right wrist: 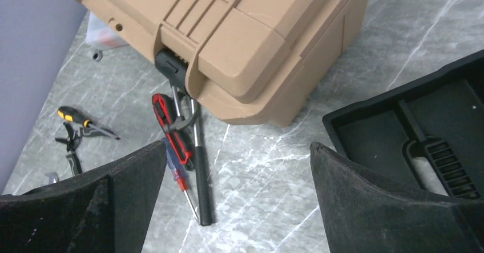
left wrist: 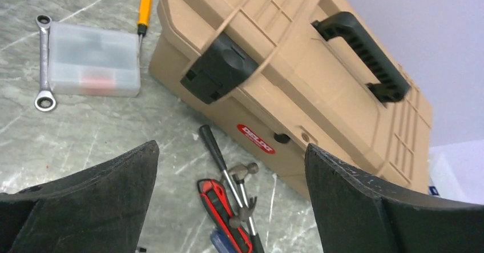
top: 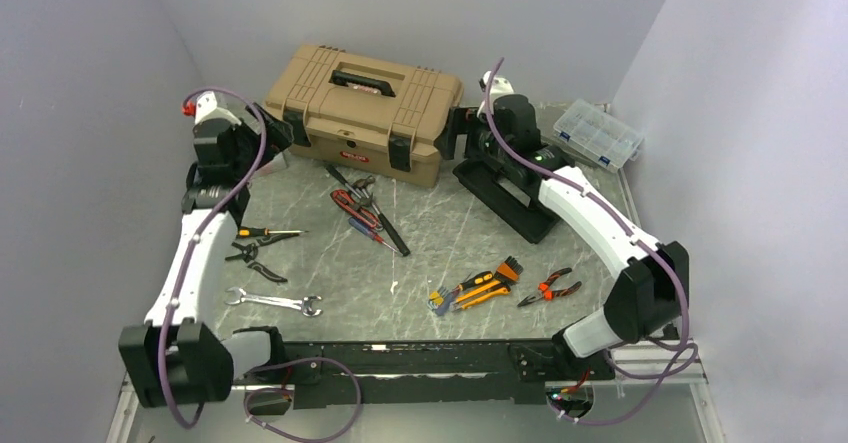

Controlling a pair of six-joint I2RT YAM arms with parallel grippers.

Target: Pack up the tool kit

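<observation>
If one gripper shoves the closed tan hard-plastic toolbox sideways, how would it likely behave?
Probably slides rather than tips: the tan hard-plastic toolbox sits low and wide on the smooth marble-patterned table. Likely stiff, given its ribbed lid. An off-centre push would probably swivel it.

We log right gripper (right wrist: 237, 147) jaws spread wide over the marble table (right wrist: 268, 199), tan toolbox (right wrist: 245, 30) shut beyond them, black latch (right wrist: 171, 64) on its side, black insert tray (right wrist: 394, 121) at right, red-handled tool (right wrist: 162, 110) and black-handled hammer (right wrist: 202, 196) below the latch, yellow-handled screwdriver (right wrist: 71, 115) far left.
</observation>
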